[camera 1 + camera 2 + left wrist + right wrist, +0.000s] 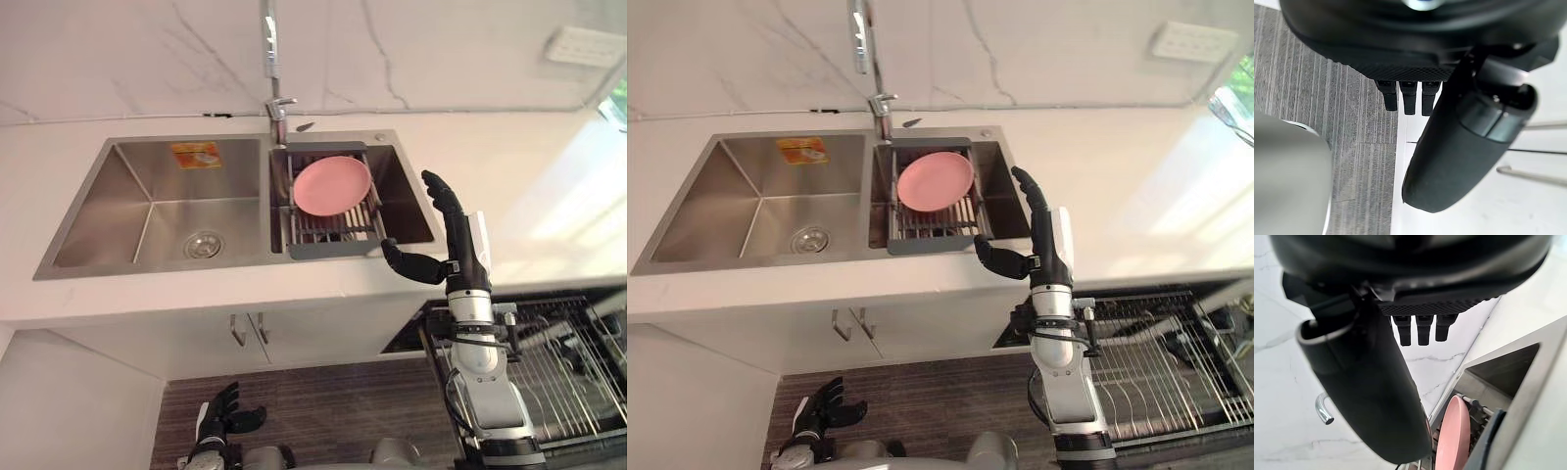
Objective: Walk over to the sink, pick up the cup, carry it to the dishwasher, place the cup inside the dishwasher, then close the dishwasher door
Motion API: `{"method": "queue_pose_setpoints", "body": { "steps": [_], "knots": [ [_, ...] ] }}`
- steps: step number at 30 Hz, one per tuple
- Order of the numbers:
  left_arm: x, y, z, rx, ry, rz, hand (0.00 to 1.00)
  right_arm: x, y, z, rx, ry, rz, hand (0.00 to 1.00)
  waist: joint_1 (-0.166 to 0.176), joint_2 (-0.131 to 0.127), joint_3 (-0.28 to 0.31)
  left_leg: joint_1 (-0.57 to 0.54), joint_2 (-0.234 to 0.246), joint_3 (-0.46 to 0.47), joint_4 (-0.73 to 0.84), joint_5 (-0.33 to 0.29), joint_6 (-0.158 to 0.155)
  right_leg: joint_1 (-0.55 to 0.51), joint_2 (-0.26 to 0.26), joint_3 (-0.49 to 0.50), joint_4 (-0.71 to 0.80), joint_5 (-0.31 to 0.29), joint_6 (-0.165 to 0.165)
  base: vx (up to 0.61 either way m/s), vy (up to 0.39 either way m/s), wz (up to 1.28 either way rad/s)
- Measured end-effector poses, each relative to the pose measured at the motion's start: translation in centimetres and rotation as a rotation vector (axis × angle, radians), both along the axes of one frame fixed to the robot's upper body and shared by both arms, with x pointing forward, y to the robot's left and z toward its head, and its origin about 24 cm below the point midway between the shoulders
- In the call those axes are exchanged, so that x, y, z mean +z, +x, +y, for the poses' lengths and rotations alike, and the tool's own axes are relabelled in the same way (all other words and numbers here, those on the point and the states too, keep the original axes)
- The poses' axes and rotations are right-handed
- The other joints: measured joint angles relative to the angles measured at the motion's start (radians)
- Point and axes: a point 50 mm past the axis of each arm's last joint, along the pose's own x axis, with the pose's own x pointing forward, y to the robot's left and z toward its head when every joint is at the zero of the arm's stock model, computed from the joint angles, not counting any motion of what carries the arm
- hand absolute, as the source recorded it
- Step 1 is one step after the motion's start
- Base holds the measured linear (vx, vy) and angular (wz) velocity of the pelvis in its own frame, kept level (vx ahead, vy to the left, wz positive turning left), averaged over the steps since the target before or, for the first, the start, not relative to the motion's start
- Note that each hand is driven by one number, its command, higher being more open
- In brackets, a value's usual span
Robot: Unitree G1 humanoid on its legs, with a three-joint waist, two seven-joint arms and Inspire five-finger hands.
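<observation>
A steel double sink (157, 211) is set in the white counter. Its right basin holds a dark dish rack (328, 250) with a pink plate (333, 184) lying on it; the same plate (1454, 431) stands past my right hand's thumb in the right wrist view. My right hand (456, 230) is raised over the counter's front edge beside the right basin, open, fingers straight and thumb spread toward the rack, holding nothing. My left hand (220, 411) hangs low over the floor, open and relaxed.
A tall chrome faucet (270, 59) rises behind the divider between the basins. The dishwasher's wire rack (558, 362) is pulled out at the lower right, below the counter. White cabinet doors with handles (237, 331) sit under the sink. The floor (323, 411) is dark wood.
</observation>
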Motion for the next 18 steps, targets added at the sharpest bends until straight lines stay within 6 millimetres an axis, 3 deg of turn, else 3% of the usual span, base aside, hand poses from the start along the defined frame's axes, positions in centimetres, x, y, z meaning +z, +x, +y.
{"method": "queue_pose_setpoints", "body": {
  "steps": [1, 2, 3, 4, 7, 9, 11, 13, 14, 15, 16, 18],
  "knots": [
    [0.0, 0.0, 0.0, 0.001, -0.002, 0.000, 0.90, 0.1, 0.0, -0.1, 0.002, -0.022, -0.001, 0.90, 0.003, 0.005, 0.001, 0.008, 0.017, -0.019, 0.000, -0.011, -0.025, -0.040, 0.047, 0.008, -0.072, 0.003, 0.005, 0.28, -0.091, 0.58],
    [0.0, 0.0, 0.1, 0.002, 0.000, 0.000, 0.90, 0.1, 0.0, -0.1, 0.003, -0.026, -0.001, 0.90, 0.005, 0.002, 0.000, 0.011, 0.019, -0.024, 0.005, -0.020, -0.045, -0.046, 0.063, 0.006, -0.139, 0.033, 0.006, 0.27, -0.106, 0.57],
    [-0.1, -0.1, 0.1, 0.000, 0.003, 0.009, 0.90, 0.1, 0.0, -0.2, 0.002, -0.036, 0.001, 0.90, -0.002, 0.007, -0.006, 0.017, 0.019, -0.040, 0.030, -0.048, -0.085, -0.041, 0.078, 0.004, -0.211, 0.131, 0.022, 0.30, -0.091, 0.43],
    [-0.3, -0.5, -0.6, 0.000, -0.016, 0.023, 0.90, -0.2, -0.2, -0.5, -0.002, -0.051, 0.018, 0.90, 0.005, 0.040, -0.025, 0.019, 0.054, -0.044, 0.041, -0.053, -0.094, -0.008, 0.102, -0.012, -0.248, 0.138, 0.015, 0.39, -0.119, 0.33],
    [-0.5, -0.9, -1.6, -0.016, -0.042, 0.028, 0.90, -0.5, -0.7, -1.3, -0.018, -0.066, 0.040, 0.90, 0.002, 0.074, -0.047, 0.027, 0.094, -0.043, 0.043, -0.049, -0.105, 0.055, 0.141, -0.038, -0.340, 0.144, 0.003, 0.32, -0.107, 0.10],
    [-0.5, -0.7, -1.5, -0.017, -0.039, 0.025, 0.90, -0.8, -1.3, -2.3, -0.055, -0.068, 0.058, 0.90, -0.001, 0.072, -0.044, 0.008, 0.101, -0.041, 0.130, -0.046, -0.109, 0.117, 0.147, -0.056, -0.401, 0.147, -0.001, 0.27, -0.071, 0.22],
    [-0.4, -0.7, -1.1, -0.003, -0.036, 0.030, 0.90, -0.9, -1.8, -2.7, -0.076, -0.066, 0.062, 0.90, 0.005, 0.055, -0.029, -0.081, 0.108, -0.016, 0.382, -0.037, -0.139, 0.204, 0.131, -0.057, -0.460, 0.152, -0.006, 0.22, 0.020, 0.11],
    [-0.6, -0.6, -0.8, 0.016, -0.041, 0.064, 0.90, -0.4, -1.8, -2.6, -0.076, -0.049, 0.034, 0.90, 0.000, 0.057, -0.024, -0.142, 0.107, 0.007, 0.341, -0.099, -0.134, 0.237, 0.114, -0.055, -0.472, 0.152, -0.006, 0.17, 0.085, 0.03],
    [-0.4, -0.3, -0.9, 0.010, -0.035, 0.034, 0.90, -0.3, -1.9, -2.7, -0.078, -0.038, 0.031, 0.90, 0.007, 0.057, -0.018, -0.161, 0.101, 0.005, 0.201, -0.069, -0.131, 0.247, 0.108, -0.049, -0.472, 0.151, -0.005, 0.13, 0.117, -0.04],
    [-0.3, -0.2, -1.0, 0.007, -0.035, 0.022, 0.90, -0.3, -1.9, -2.8, -0.078, -0.039, 0.033, 0.90, 0.009, 0.064, -0.015, -0.164, 0.102, 0.000, 0.127, 0.026, -0.116, 0.255, 0.111, -0.047, -0.472, 0.150, -0.003, 0.20, 0.200, -0.14],
    [-0.3, -0.2, -0.8, 0.038, -0.040, 0.034, 0.90, -0.6, -2.0, -2.6, -0.072, -0.027, 0.045, 0.90, 0.021, 0.060, -0.011, -0.133, 0.086, 0.004, 0.109, 0.066, -0.096, 0.270, 0.105, -0.030, -0.474, 0.146, 0.009, 0.14, 0.160, 0.04],
    [-0.2, 0.2, -0.5, 0.023, -0.033, 0.024, 0.90, -0.3, -2.0, -2.3, -0.051, -0.031, 0.030, 0.90, 0.009, 0.042, 0.002, -0.130, 0.058, 0.000, 0.096, 0.069, -0.093, 0.272, 0.084, -0.006, -0.493, 0.145, 0.011, 0.09, 0.146, 0.12]
  ]
}}
